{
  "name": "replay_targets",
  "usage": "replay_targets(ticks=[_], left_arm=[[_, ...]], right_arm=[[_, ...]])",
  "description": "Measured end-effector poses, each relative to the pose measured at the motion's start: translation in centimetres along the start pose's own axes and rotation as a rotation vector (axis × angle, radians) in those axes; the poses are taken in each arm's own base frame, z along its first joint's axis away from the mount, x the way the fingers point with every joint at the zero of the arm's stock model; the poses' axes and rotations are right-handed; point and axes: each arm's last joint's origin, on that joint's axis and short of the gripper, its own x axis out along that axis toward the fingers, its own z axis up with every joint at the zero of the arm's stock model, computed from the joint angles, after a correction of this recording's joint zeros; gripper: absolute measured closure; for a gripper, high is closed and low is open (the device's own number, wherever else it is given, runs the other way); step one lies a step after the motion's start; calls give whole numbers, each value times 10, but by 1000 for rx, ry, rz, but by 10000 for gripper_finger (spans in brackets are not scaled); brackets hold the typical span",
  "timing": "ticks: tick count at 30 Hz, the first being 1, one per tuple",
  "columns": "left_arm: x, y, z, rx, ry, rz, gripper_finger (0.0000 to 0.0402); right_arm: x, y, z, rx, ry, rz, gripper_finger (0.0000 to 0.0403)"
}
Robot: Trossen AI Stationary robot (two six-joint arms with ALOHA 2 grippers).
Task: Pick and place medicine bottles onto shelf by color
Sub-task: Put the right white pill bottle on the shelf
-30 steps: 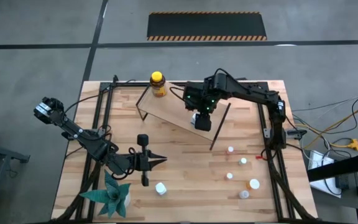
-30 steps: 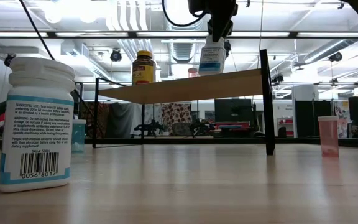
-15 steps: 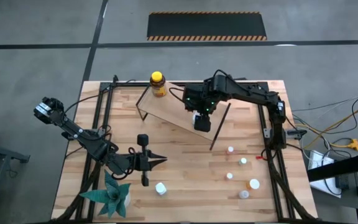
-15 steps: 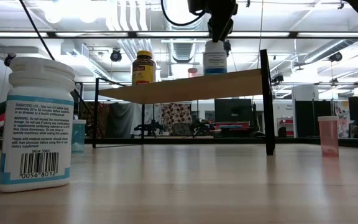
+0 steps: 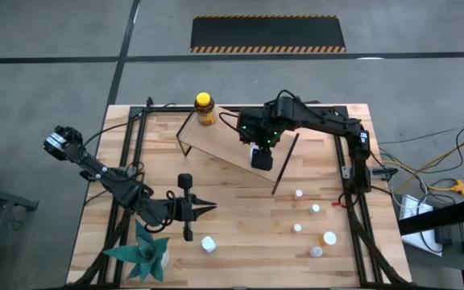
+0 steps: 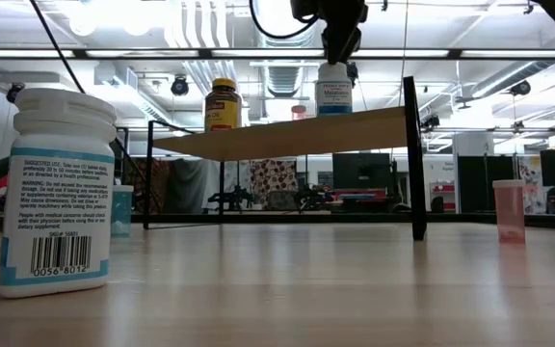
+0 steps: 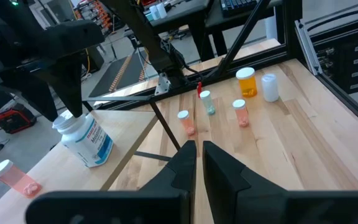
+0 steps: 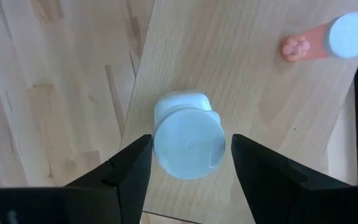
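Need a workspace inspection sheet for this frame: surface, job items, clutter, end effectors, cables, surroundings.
Surface: wood-plank table, level.
Job's things: shelf holds amber bottle, white-capped bottle and a pink bottle standing upright. Five small bottles loose on the table's right side; white bottle near the front edge.
Clutter: green paper plant at the front-left corner.
End effectors: right end effector open, fingers either side of the white-capped bottle's cap, a gap on both sides; left end effector shut, well above the table, holding nothing.
Cables: yellow and black leads on the floor, right of the table.
Surroundings: hazard-striped mat beyond the table; no people seen.
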Motion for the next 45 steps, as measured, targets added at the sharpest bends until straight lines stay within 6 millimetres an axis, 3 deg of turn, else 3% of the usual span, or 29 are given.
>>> replay_targets(ticks=[10,20,26,35,45], left_arm=[[0,0,0,0,0,0,391],[0,0,0,1,1,0,391],[0,0,0,1,1,0,391],[0,0,0,-1,1,0,391],[0,0,0,0,2,0,391]], right_arm=[[-14,3,6,-12,-100,3,204],[-10,44,6,-106,-121,39,303],[13,61,0,-156,-38,-44,359],[51,56,-4,-181,50,-240,394],[52,32,0,-61,22,-367,394]])
